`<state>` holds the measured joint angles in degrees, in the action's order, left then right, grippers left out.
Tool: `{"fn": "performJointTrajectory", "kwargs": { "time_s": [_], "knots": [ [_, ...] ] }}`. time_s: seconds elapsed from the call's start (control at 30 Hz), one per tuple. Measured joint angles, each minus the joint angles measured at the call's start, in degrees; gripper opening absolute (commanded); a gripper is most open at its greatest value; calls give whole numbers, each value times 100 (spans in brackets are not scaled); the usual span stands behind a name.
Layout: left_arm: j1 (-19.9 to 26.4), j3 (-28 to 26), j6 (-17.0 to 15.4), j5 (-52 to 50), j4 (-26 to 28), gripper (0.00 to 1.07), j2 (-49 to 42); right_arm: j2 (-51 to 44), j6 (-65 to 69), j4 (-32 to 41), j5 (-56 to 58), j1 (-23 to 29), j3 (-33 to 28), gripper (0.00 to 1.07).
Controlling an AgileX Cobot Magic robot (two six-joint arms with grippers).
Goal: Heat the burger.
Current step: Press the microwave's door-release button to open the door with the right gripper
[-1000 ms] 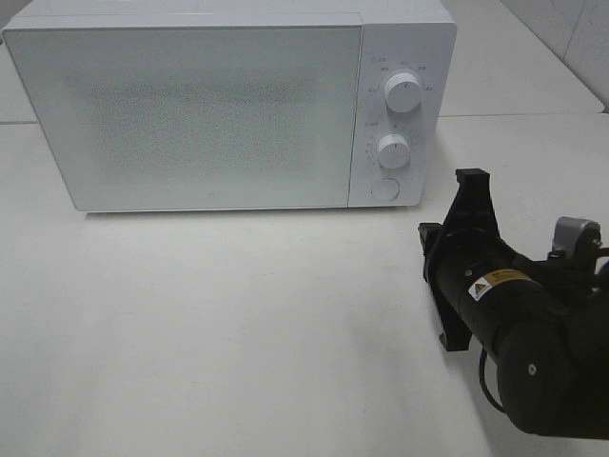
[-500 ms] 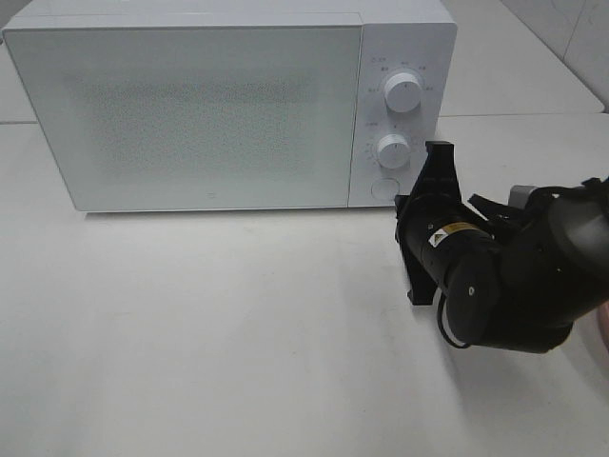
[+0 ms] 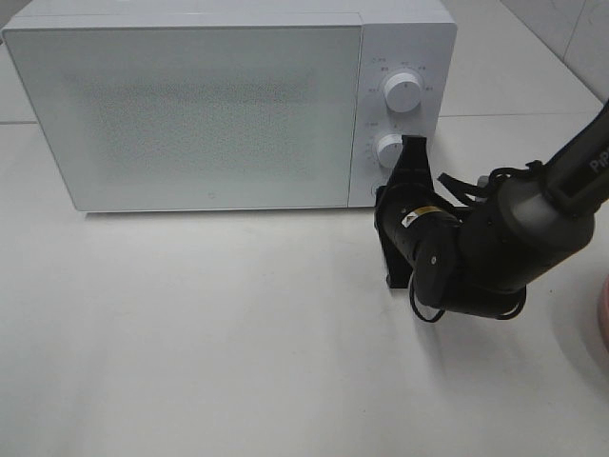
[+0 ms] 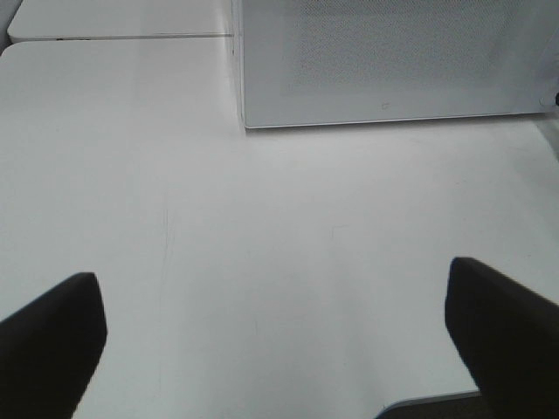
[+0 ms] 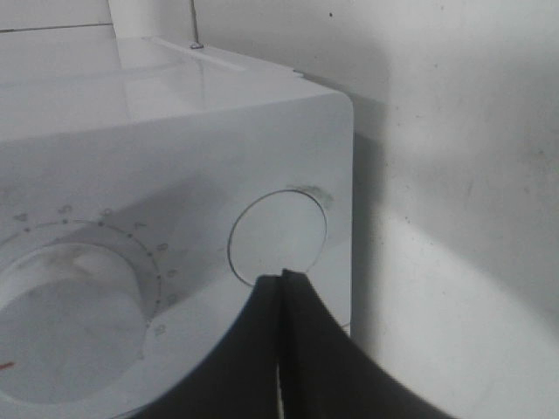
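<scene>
The burger is out of view in every frame. The white microwave (image 3: 190,105) stands at the back with its door closed. My right gripper (image 3: 383,195) is shut, and its tips are at the microwave's lower right corner, covering the round door button there. In the right wrist view the shut fingertips (image 5: 284,278) meet the lower rim of that round button (image 5: 278,229), beside the lower dial (image 5: 70,297). My left gripper (image 4: 278,349) hangs open over bare table in front of the microwave (image 4: 393,61), with nothing between its fingers (image 4: 52,340).
Two dials (image 3: 403,93) (image 3: 391,149) sit on the microwave's control panel. A sliver of a pink plate (image 3: 603,305) shows at the right edge of the table. The right arm's dark body (image 3: 495,248) lies over the table right of the microwave.
My right arm has swung left and toward the microwave, bringing its shut tips from mid-table up to the round button. The left gripper has not moved.
</scene>
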<state>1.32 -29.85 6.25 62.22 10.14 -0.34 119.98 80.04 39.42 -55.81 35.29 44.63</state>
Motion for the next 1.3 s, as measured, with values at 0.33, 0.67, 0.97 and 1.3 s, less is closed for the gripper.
{"fn": "performJointTrajectory", "kwargs": {
  "time_s": [0.33,0.67,0.97,1.3],
  "knots": [
    [0,0,0,0,-6,98,0,246,-178,23,166,-166,332,0],
    [0,0,0,0,-6,98,0,338,-453,269,206,-206,544,0],
    [0,0,0,0,-6,98,0,418,-516,453,206,-218,716,0],
    [0,0,0,0,-6,98,0,625,-510,647,-6,-155,940,0]
  ]
}}
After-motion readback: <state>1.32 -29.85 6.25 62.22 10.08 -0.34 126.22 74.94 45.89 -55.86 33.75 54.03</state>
